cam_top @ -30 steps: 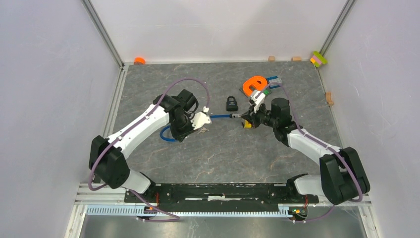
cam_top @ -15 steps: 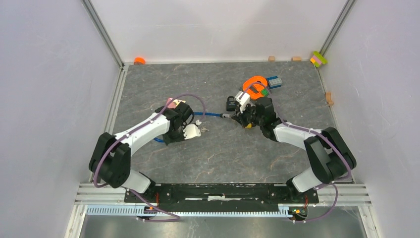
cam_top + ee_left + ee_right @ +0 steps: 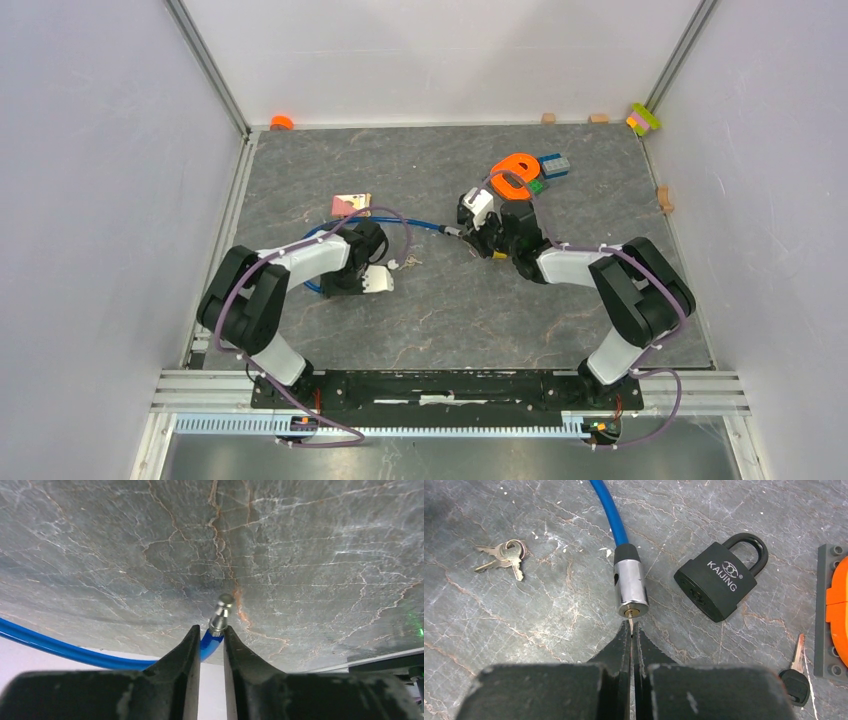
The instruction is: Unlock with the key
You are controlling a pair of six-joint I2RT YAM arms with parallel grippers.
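Two robot arms are working over a grey, stone-veined tabletop. The left arm is sitting folded close to its own side, and the right arm is bending in toward the middle. A blue cable lock is lying across the tabletop between them. The left jaws are standing slightly apart on either side of the cable's metal pin end, which is poking out past the fingertips. Whether they are gripping the cable cannot be told. The right jaws are pressing together on the thin blade of a key, held edge-on. Its tip is meeting the keyhole in the cable's silver lock cylinder, which is lying flat on the stone. An orange horseshoe-shaped piece is sitting just beyond the right wrist, beside a blue brick. Nearer the left arm, a small pink card is lying close to the cable's curve. A black padlock marked KAIJING is lying just beside the cylinder, apart from it. A bunch of keys is resting on the cylinder's other side, well clear of the jaws. A single black-headed key is lying near the padlock, at the edge of a grey studded plate.
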